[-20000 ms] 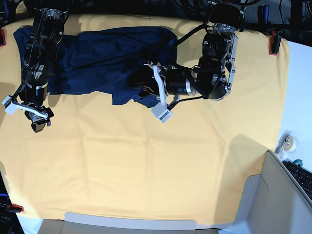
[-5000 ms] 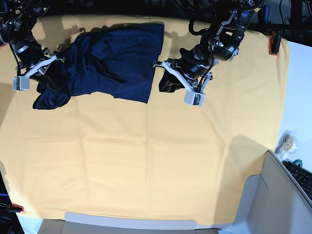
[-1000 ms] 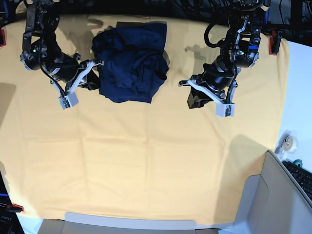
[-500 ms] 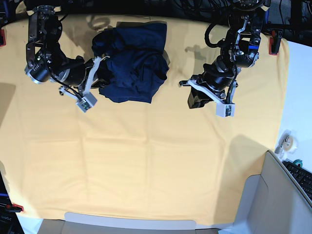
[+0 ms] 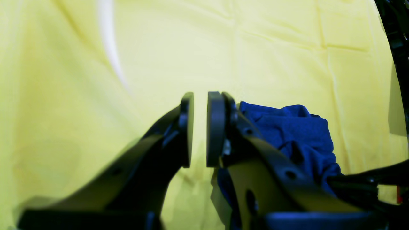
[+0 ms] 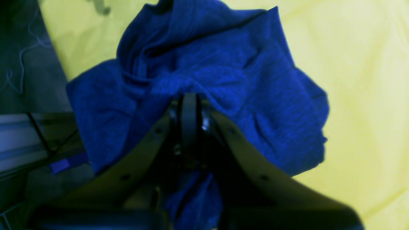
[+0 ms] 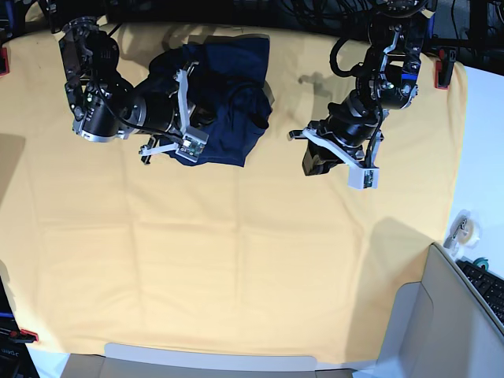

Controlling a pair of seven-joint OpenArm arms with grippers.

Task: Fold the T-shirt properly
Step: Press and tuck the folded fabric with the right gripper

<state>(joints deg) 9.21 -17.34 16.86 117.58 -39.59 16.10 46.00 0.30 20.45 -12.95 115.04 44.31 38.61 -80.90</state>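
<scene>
Lying bunched on the yellow-orange cloth [image 7: 236, 260] that covers the tabletop, the T-shirt [image 7: 228, 102] shows in the base view as a dark navy heap near the far edge, left of centre, its outline rounded and lumpy rather than flat. The right gripper [image 7: 183, 110], black with white brackets, sits over the heap's left side, and its arm reaches in from the far left corner. The left gripper [image 7: 340, 164] hangs over bare cloth well to the right of the shirt, apart from it. The cloth is smooth and matt, crossed by faint square crease lines. A grey box [image 7: 441, 315] stands at the near right corner, and a keyboard [image 7: 488, 287] pokes in at the right edge.

The left wrist view adds what the base view cannot resolve: the left gripper [image 5: 199, 127] has two flat, dark, bar-like fingers [image 5: 215, 127] standing parallel with a narrow strip of yellow visible between them, gripping nothing. Behind the right-hand finger the T-shirt [image 5: 297, 134] appears as a bright blue crumpled mound on the cloth [image 5: 96, 80].

The right wrist view gives the fabric's texture, a soft, finely flecked knit thrown into deep folds and ridges. The T-shirt [image 6: 223, 80] fills most of the frame, and the right gripper [image 6: 189, 108] has its fingers [image 6: 189, 121] pressed together with no gap, right at a gathered fold of the shirt. Whether cloth is caught between them I cannot tell. More blue fabric hangs below the fingers.
</scene>
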